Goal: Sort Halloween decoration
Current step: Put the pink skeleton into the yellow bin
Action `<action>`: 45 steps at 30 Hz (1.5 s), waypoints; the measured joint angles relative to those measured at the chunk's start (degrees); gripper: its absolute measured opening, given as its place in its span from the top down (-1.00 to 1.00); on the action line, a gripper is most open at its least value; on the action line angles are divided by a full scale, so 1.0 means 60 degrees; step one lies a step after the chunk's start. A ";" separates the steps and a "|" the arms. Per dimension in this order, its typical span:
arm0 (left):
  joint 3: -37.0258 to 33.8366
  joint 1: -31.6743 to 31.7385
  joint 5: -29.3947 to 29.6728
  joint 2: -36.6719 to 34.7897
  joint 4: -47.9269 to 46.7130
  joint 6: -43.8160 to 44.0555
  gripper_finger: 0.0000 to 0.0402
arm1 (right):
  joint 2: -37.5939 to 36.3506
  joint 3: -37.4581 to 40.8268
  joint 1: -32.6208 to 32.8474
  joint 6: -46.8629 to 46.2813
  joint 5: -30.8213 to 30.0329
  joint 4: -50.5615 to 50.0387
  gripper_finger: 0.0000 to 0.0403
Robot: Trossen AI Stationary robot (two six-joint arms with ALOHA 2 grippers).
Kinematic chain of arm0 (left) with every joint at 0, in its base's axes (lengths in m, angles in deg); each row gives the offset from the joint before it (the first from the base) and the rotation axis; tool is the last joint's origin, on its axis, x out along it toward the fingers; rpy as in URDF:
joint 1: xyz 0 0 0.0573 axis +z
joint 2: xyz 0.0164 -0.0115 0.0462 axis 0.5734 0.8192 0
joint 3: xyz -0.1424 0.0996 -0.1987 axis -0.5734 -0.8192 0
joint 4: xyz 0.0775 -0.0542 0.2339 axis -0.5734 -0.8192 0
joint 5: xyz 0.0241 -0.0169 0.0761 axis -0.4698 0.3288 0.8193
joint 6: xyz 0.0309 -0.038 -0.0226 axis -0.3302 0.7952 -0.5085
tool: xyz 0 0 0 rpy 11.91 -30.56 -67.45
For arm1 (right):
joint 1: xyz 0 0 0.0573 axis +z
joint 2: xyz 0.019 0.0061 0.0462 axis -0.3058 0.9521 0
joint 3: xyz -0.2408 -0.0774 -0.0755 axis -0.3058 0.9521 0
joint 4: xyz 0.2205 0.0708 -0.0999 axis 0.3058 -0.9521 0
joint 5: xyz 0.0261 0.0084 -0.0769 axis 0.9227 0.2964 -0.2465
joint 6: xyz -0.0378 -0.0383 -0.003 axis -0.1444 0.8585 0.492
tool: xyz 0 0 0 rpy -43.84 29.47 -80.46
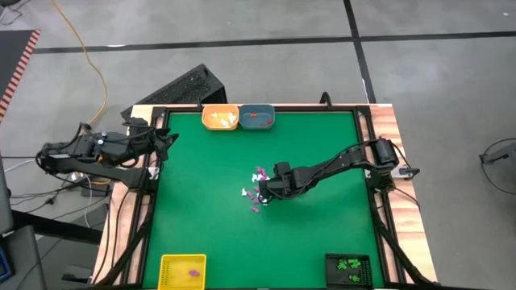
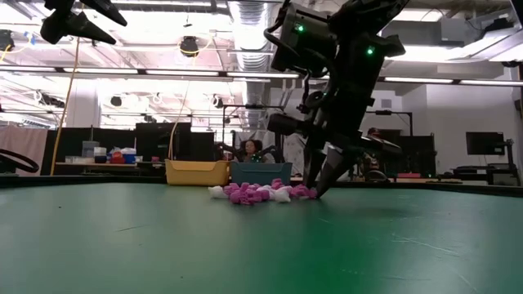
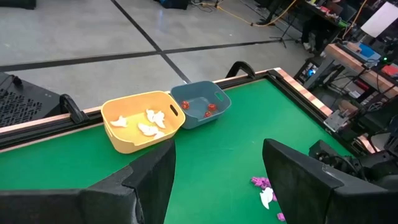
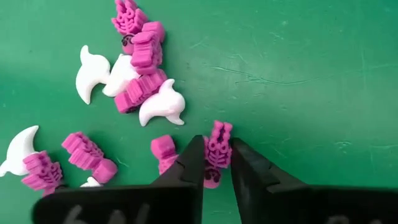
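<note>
1. Two arms are in view; the right arm reaches in from the table's right edge across the green table point(image 1: 210, 209), elbow bent, its wrist angled down over the middle.
2. At its end the right gripper point(image 4: 216, 163) stands tip-down on the mat, its two dark fingers point(image 4: 186, 167) drawn narrow on either side of one purple trinket point(image 4: 217, 149), which sits squeezed between their tips.
3. Just beside the fingers lies the loose pile of Halloween decoration point(image 2: 257, 193): purple pieces and white ghost shapes point(image 4: 163, 104) scattered near the table's centre.
4. Sorted pieces already sit in trays: white ones in the orange tray point(image 3: 134, 140) and orange-red ones in the blue tray point(image 3: 193, 115), side by side at the far edge; one purple piece in the yellow tray point(image 1: 171, 266) and green ones in the black tray point(image 1: 330, 270) at the near edge.
5. Well apart, the left gripper point(image 1: 165, 143) hangs raised over the table's left rim, arm folded back, fingers partly open and holding nothing.
</note>
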 joint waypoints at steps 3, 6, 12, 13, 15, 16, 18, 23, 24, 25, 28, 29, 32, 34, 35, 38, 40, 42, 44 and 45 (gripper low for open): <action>0.0000 0.0002 0.0002 0.0000 0.0000 0.0000 -0.15 | -0.0005 0.0001 0.0004 0.0018 0.0010 0.0001 0.77; 0.0000 0.0000 0.0004 0.0000 0.0000 0.0001 -0.15 | -0.0007 0.0004 0.0014 0.0027 0.0017 0.0029 0.89; 0.0000 0.0002 0.0000 0.0000 0.0000 0.0001 -0.15 | 0.0046 -0.0507 -0.0009 0.0675 0.0180 -0.0375 0.97; 0.0000 0.0002 0.0000 0.0000 0.0000 0.0001 -0.15 | 0.0059 -0.0654 -0.0031 0.0751 0.0221 -0.0517 0.97; 0.0000 0.0000 0.0001 0.0000 0.0000 -0.0002 -0.15 | 0.0069 -0.1010 -0.0058 0.0962 0.0109 -0.0883 0.97; 0.0000 0.0000 0.0000 0.0000 0.0000 0.0000 -0.15 | 0.0069 -0.1200 -0.0075 0.1119 0.0023 -0.1054 0.98; 0.0000 0.0002 0.0000 0.0000 0.0000 0.0001 -0.15 | 0.0055 -0.1572 -0.0105 0.1415 -0.0232 -0.1373 0.98; 0.0000 0.0000 0.0004 0.0000 0.0000 0.0000 -0.15 | 0.0055 -0.2322 -0.0199 0.2368 -0.0785 -0.1590 0.98; 0.0000 0.0000 0.0004 0.0000 0.0000 0.0001 -0.15 | 0.0055 -0.2482 -0.0217 0.2686 -0.0788 -0.1422 0.98; 0.0000 0.0002 0.0004 0.0000 0.0000 0.0001 -0.15 | 0.0052 -0.2607 -0.0238 0.3011 -0.0786 -0.1197 0.98; 0.0000 -0.0001 0.0000 0.0000 0.0000 0.0001 -0.15 | 0.0030 -0.2731 -0.0191 0.4259 -0.0748 0.0033 0.98; 0.0000 0.0002 0.0000 0.0000 0.0000 0.0001 -0.15 | 0.0032 -0.2735 -0.0150 0.4722 -0.0669 0.0598 0.98; 0.0000 0.0002 0.0002 0.0000 0.0000 0.0001 -0.15 | 0.0030 -0.2736 -0.0093 0.6228 -0.0255 0.2199 0.99; 0.0000 0.0002 0.0000 0.0000 0.0000 0.0001 -0.15 | 0.0114 -0.2753 -0.0020 0.7279 0.0117 0.3245 0.99; 0.0000 0.0000 0.0000 0.0000 0.0000 0.0001 -0.15 | 0.0129 -0.2750 0.0032 0.7875 0.0346 0.3636 0.99; 0.0000 0.0002 0.0000 -0.0003 0.0000 -0.0002 -0.15 | 0.0354 -0.2750 0.0110 0.9228 0.0700 0.4704 0.99; 0.0000 0.0002 -0.0005 -0.0002 0.0000 -0.0002 -0.15 | 0.0429 -0.2744 0.0113 0.9736 0.0969 0.4981 0.99; 0.0000 0.0002 -0.0004 -0.0004 0.0000 0.0000 -0.15 | 0.0631 -0.2753 0.0106 1.0023 0.1497 0.5565 0.99; 0.0000 0.0002 -0.0007 -0.0004 0.0000 0.0001 -0.15 | 0.0766 -0.2760 0.0069 1.0202 0.2106 0.5860 0.99; 0.0000 0.0002 -0.0004 -0.0004 0.0000 -0.0001 -0.15 | 0.0915 -0.2750 0.0066 1.0281 0.2400 0.6082 0.99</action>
